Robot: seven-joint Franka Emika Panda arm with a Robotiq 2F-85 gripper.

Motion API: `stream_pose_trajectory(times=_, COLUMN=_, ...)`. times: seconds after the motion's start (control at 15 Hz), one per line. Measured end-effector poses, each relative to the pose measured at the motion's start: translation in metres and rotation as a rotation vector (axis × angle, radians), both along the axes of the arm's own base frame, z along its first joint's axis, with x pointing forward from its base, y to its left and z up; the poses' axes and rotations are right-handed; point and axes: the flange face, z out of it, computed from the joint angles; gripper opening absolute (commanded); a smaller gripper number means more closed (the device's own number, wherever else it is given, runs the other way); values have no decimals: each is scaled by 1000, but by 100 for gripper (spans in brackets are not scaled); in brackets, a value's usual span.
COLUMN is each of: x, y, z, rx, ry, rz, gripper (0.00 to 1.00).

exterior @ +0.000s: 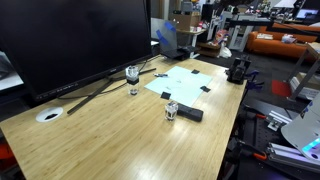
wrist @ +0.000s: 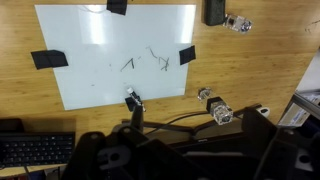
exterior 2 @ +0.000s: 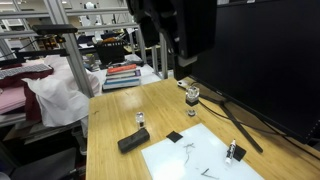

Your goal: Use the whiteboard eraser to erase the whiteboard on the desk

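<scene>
We count one whiteboard [wrist: 110, 45] lying flat on the desk [exterior: 120, 145], and one whiteboard eraser [exterior: 190, 114]. The eraser lies on the bare wood near a corner of the sheet and is not on it. One small clear glass item [exterior: 171, 110] stands just beside it. A second, stemmed glass [exterior: 132, 75] stands near the foot of the one large monitor [exterior: 70, 40], and one white disc [exterior: 48, 115] is set in the wood.

On the sheet we count three flat black patches [wrist: 49, 59] clearly in the wrist view, at its edges. At the fourth spot there is a white marker with a dark cap, lying on a fourth patch. A few thin dark marker strokes [wrist: 155, 58] sit near the middle of the board.

The gripper [wrist: 175, 150] is a dark, blurred mass along the bottom of the wrist view, high above the sheet. Its jaws stand wide apart and hold nothing, though the fingertips are hard to separate from the shadow.

The top edge of the wrist view cuts off part of the eraser. One keyboard [wrist: 35, 150] is cut off at the lower corner. Beside the monitor's foot we see two glassy pieces [wrist: 218, 112] close together, and they are the top and base of the one stemmed glass.
</scene>
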Motion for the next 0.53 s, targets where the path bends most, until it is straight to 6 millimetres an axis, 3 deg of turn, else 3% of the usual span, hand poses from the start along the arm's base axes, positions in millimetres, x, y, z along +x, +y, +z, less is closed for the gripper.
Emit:
stream_pose_trajectory(times=0.4, x=0, y=0, z=-2, rx=1, ry=4, rz=1, gripper=100)
stream_pose_trajectory(times=0.53, x=8, y=29, z=-9, rx=-65, ry=26, rz=48, gripper=100)
